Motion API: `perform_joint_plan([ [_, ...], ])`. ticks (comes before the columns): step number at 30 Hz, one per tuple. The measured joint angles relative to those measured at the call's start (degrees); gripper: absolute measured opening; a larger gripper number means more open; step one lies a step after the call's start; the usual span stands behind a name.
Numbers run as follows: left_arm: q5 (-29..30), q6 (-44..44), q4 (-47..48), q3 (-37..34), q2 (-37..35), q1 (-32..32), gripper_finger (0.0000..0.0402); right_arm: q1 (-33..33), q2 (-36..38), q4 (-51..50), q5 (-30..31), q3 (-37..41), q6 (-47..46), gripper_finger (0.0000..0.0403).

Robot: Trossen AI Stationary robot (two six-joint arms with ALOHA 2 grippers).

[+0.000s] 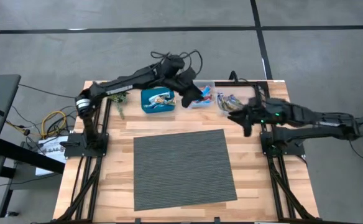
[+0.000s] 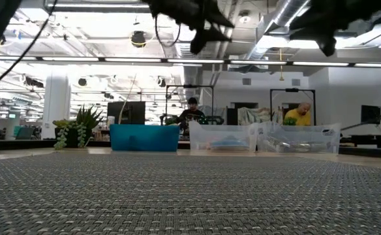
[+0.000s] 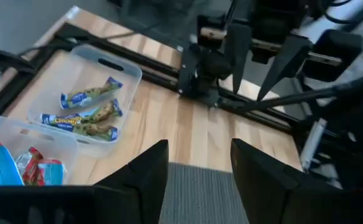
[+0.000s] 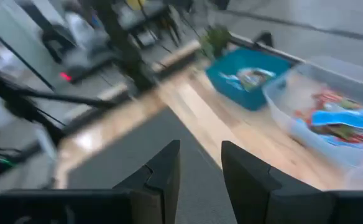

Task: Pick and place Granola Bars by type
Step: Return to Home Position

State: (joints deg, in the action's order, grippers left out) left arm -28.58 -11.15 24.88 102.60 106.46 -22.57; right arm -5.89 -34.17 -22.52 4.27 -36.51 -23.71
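A: Where are the Granola Bars (image 3: 85,112)?
B: In the blue bin (image 2: 145,138) and right clear bin (image 2: 301,127) at the desk's (image 1: 116,143) far edge; none on the grey mat (image 1: 184,168)
A: The arms?
B: Left end effector (image 3: 199,149) hangs over the bins, right end effector (image 4: 200,149) beside them, both parted and empty; sorting looks done

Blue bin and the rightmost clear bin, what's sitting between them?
Another clear bin; the low view shows all three in a row.
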Motion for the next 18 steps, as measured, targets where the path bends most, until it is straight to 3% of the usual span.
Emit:
perform_joint_plan([
  [4,10.72,-3.2,0.04,-0.57,-2.7,5.71,0.0165,3.66,8.34,3.3,0.29,6.33,-1.8,0.0107],
  [8,17.87,-7.4,0.08,-0.6,-4.51,10.49,0.0165,7.34,16.75,6.71,0.39,11.57,-1.47,0.0107],
  [18,26.51,-12.62,-0.59,-0.6,-6.12,18.35,0.0165,13.49,33.97,23.83,0.34,27.63,3.95,0.0107],
])
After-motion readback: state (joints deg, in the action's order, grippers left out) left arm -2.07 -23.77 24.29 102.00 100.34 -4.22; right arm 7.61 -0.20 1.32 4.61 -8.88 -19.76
